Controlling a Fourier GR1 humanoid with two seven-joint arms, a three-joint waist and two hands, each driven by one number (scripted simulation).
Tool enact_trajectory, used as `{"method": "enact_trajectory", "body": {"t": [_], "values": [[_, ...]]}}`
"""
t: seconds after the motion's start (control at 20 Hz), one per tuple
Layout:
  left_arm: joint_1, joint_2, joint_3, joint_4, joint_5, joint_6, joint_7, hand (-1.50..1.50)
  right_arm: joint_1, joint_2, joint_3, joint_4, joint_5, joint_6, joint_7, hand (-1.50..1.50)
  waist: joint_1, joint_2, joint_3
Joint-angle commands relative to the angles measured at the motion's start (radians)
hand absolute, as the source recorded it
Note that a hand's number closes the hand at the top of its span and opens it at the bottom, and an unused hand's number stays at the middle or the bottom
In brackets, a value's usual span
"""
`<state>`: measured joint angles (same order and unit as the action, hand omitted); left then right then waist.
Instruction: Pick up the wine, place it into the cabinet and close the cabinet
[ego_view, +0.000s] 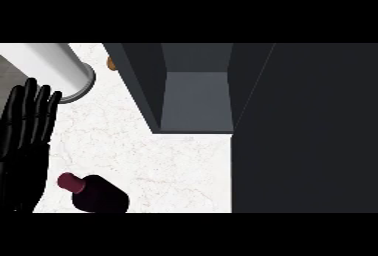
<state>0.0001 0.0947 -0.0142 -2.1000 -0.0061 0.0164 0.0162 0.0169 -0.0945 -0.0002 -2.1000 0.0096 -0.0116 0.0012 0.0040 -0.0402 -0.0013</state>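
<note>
The wine (100, 199) shows its long axis diagonal in the view, maroon cap toward the upper left. Just beside it, the left hand (26, 135) rests open, fingers straight, holding nothing.

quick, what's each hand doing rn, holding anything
left hand: open, fingers straight, holding nothing; wine not held
right hand: not in view

Black left hand (24, 150), slender ribbed fingers
</note>
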Motion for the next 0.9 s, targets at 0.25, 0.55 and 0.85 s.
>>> {"method": "enact_trajectory", "body": {"t": [0.25,0.55,0.85], "values": [[0.379,-0.065,0.015,-0.231,-0.058,0.088,0.065,-1.5,0.16,-0.028,-0.007,-0.15,-0.059,0.068,0.008,-1.5,0.013,0.031,0.001],[0.397,-0.094,-0.204,-0.373,0.003,0.326,0.266,-1.5,0.074,-0.059,0.136,-0.308,-0.133,0.111,0.302,-1.5,0.005,0.036,0.001],[0.362,-0.094,-0.228,-0.482,-0.101,0.374,0.412,-1.5,0.044,-0.098,0.051,-0.458,-0.243,0.085,0.475,-1.5,-0.005,0.039,0.002]]}}
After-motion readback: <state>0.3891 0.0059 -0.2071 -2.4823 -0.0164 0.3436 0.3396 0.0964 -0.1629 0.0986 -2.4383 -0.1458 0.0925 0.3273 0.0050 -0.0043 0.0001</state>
